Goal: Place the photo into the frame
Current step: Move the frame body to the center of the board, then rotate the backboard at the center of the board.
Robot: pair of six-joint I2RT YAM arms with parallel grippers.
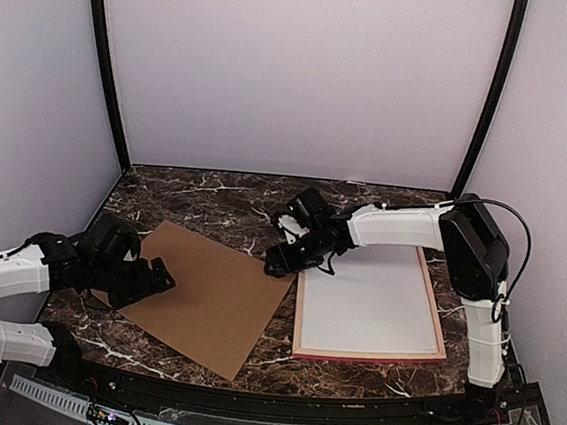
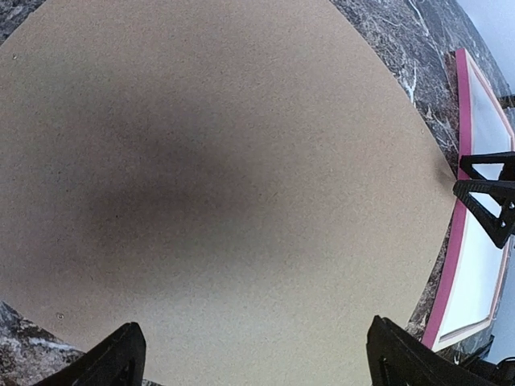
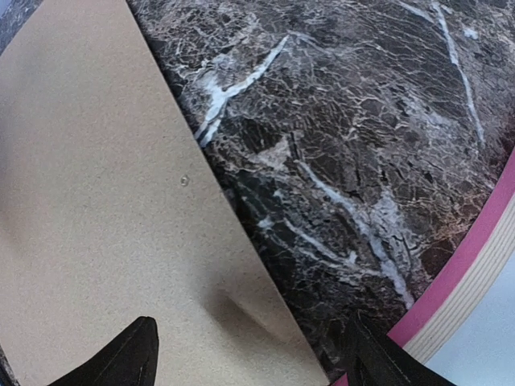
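Table (image 1: pixel 165 186) right side: thin-railed pink frame (image 1: pixel 367 358); matte brown board (image 1: pixel 220 302) left. Left gripper (image 1: pixel 162 279) low over board, right gripper (image 1: pixel 284 258) by frame's far-left corner. Both spread, empty.

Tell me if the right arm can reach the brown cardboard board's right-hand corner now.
Probably yes. The right gripper hangs open right over that corner of the brown cardboard board, beside the pink wooden frame, and nothing covers it. Lying flat on the dark marble table, it may be hard to pinch.

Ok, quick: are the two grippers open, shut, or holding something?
Left gripper: open, holding nothing, above the cardboard board.
Right gripper: open, holding nothing, over the board's corner near the frame.
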